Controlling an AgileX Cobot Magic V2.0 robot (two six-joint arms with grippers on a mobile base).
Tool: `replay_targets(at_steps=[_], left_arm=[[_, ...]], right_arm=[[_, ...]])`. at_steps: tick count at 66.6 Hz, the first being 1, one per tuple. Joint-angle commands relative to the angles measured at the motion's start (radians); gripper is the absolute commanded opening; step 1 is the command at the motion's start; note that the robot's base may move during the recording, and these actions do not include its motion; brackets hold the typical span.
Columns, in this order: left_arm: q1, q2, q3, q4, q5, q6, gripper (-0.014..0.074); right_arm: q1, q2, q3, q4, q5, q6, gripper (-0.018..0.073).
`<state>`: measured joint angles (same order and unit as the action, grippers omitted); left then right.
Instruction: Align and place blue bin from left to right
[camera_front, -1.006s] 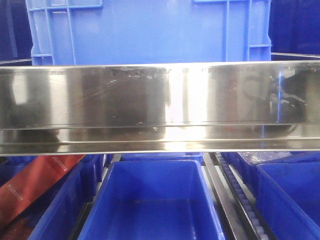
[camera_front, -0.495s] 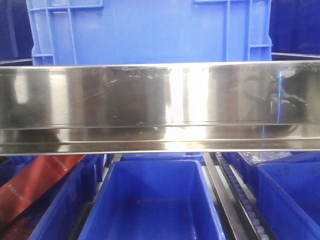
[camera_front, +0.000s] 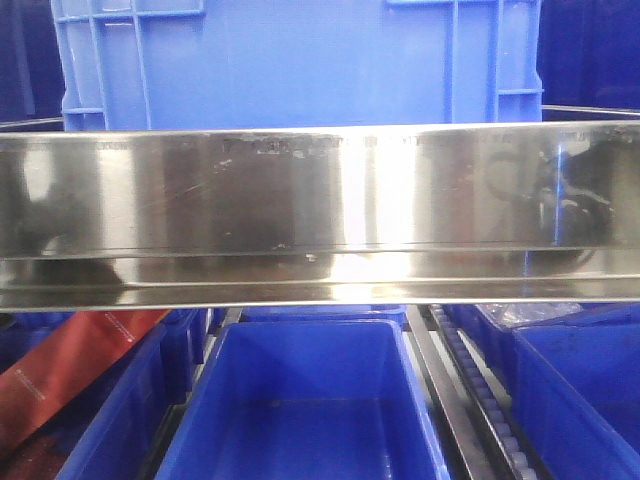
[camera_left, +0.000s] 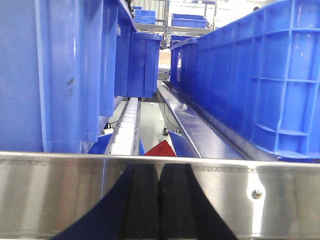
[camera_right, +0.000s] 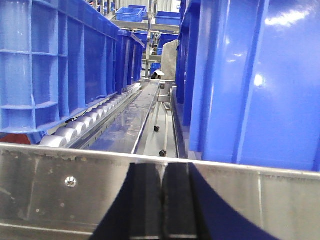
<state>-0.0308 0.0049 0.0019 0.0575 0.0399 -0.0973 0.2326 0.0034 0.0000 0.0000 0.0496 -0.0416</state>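
The blue bin (camera_front: 300, 60) stands on the upper shelf, centred behind the steel front rail (camera_front: 320, 190). Its ribbed side wall fills the right of the left wrist view (camera_left: 260, 75) and the left of the right wrist view (camera_right: 55, 65). My left gripper (camera_left: 159, 172) is shut with nothing between its black pads, low in front of the rail (camera_left: 60, 190). My right gripper (camera_right: 162, 172) is also shut and empty, in front of the rail (camera_right: 60, 190). Neither gripper touches the bin. Neither gripper shows in the front view.
Another blue bin (camera_left: 55, 70) stands close on the left and one (camera_right: 260, 80) close on the right. Roller tracks (camera_left: 127, 125) (camera_right: 85, 122) run back along the shelf. Below the rail sit open blue bins (camera_front: 300, 400), and a red strip (camera_front: 70, 370) at lower left.
The blue bin's lower left corner has shifted very slightly to the left in the front view. Nothing else has moved.
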Motion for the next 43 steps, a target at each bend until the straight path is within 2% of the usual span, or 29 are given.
replay_targets(at_steps=[1,43], left_arm=[[0.001,-0.005,-0.002,-0.004,-0.028,-0.003,-0.0111],[0.001,-0.005,-0.002,-0.004,-0.028,-0.003,-0.0111]], right_arm=[[0.001,-0.003,0.000,0.000,-0.024,-0.001,-0.0079],[0.001,-0.003,0.000,0.000,-0.024,-0.001,-0.0079]])
